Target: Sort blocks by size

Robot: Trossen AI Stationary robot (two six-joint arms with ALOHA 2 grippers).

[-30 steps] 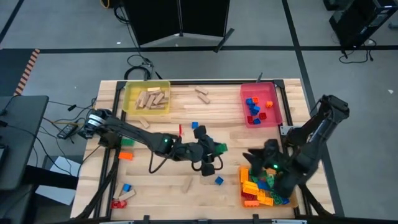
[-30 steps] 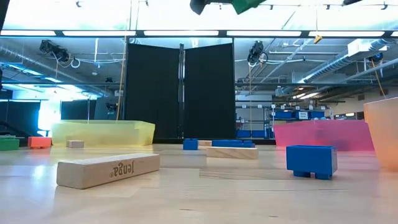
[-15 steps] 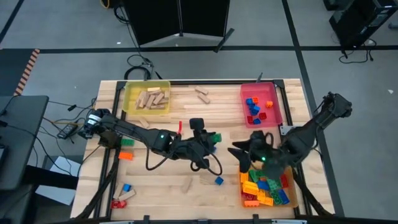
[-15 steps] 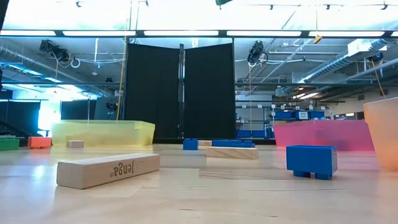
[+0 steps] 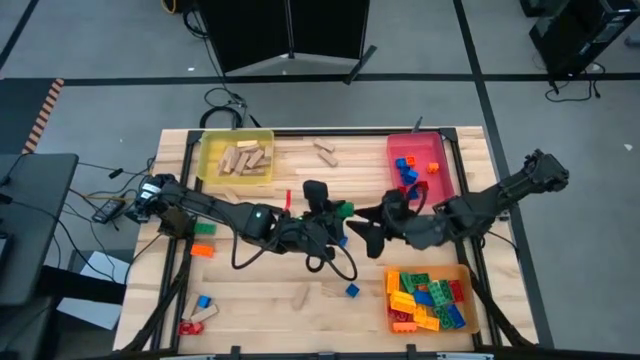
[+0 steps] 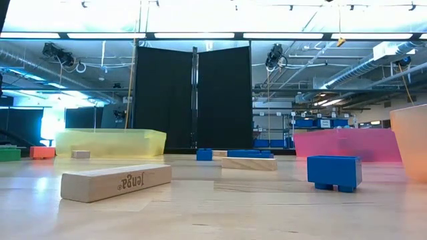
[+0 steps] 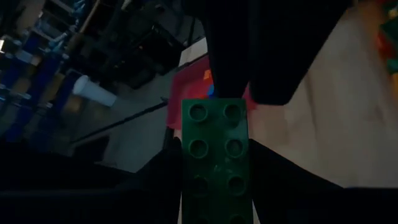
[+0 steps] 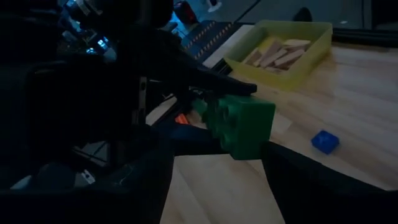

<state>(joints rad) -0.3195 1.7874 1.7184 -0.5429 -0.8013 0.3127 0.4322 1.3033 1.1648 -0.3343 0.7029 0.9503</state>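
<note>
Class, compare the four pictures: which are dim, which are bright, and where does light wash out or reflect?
Both wrist views are dim: in the left wrist view the green studded plastic brick fades into shadow toward the dark fingers; the right wrist view leaves that brick, a blue brick and the translucent yellow tray readable. The low view is bright, its ceiling washed out, the wooden table glossy. The high view is evenly lit.

I log the green brick (image 8: 239, 124) as studded, glossy plastic. Table (image 5: 260, 300): pale wood, smooth (faint sheen); yellow tray (image 5: 208, 150) translucent plastic.
</note>
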